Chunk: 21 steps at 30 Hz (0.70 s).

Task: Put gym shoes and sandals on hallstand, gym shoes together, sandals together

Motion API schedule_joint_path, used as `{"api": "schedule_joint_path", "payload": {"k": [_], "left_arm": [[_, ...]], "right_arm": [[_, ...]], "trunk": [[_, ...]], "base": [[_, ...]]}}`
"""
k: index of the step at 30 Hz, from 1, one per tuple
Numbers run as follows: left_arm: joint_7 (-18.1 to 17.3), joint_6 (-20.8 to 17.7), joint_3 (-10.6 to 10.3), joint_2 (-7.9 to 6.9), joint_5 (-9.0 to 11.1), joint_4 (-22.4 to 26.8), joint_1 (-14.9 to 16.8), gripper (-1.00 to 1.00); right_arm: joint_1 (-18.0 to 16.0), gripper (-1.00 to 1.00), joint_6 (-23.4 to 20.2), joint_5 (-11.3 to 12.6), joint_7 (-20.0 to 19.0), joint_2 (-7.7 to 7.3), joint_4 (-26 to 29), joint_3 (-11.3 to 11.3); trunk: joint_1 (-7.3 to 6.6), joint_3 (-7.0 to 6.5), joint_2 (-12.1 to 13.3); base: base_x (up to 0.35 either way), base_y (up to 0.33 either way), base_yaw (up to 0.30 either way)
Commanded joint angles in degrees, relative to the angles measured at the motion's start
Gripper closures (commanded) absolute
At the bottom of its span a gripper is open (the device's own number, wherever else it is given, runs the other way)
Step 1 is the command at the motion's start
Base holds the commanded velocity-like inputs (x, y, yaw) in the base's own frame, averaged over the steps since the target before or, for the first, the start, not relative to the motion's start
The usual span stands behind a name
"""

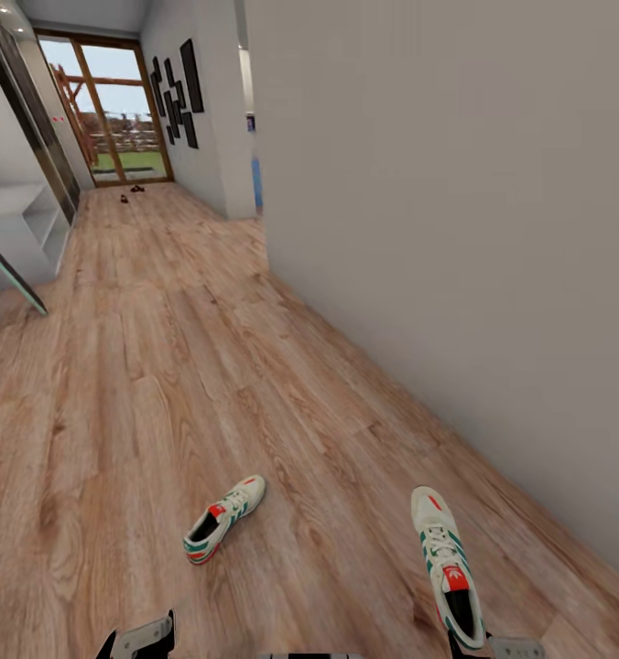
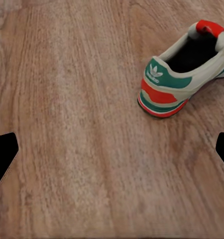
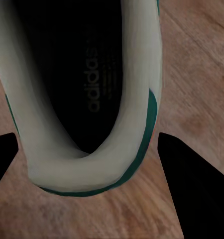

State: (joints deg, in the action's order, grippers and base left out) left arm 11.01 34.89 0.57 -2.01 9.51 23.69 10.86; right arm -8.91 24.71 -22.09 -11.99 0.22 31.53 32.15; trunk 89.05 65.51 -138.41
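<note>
The two gym shoes are well apart: the left shoe (image 1: 223, 518) lying on the corridor floor in the open, the right shoe (image 1: 448, 564) held near the grey wall (image 1: 456, 229). The right gripper (image 3: 87, 149) is partly closed, gripping that shoe's heel. The left gripper (image 2: 112, 149) is wide open, above bare planks beside the other shoe's heel. The sandals (image 1: 131, 193) are small dark shapes far down the corridor

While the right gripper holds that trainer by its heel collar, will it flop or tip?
The gym shoe looks padded and thick-rimmed, so the collar probably squashes slightly. Held at the heel, its long toe likely droops. Upright in the right gripper, it seems stable.
</note>
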Motion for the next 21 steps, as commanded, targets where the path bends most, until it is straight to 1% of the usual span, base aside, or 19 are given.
{"api": "schedule_joint_path", "payload": {"k": [1, 21], "left_arm": [[0.1, 0.2, -0.1, -0.01, 0.2, 0.0, 0.0, -1.0], [0.1, 0.2, -0.1, -0.01, 0.2, 0.0, 0.0, -1.0]], "right_arm": [[-0.1, 1.0, 0.2, -0.2, -0.5, 0.05, 0.0, 0.5], [-0.1, 1.0, 0.2, -0.2, -0.5, 0.05, 0.1, 0.5]], "trunk": [[-0.01, 0.04, 0.0], [-0.01, 0.04, 0.0]], "base": [[0.0, 0.0, 0.278], [0.0, 0.0, 0.278]]}}
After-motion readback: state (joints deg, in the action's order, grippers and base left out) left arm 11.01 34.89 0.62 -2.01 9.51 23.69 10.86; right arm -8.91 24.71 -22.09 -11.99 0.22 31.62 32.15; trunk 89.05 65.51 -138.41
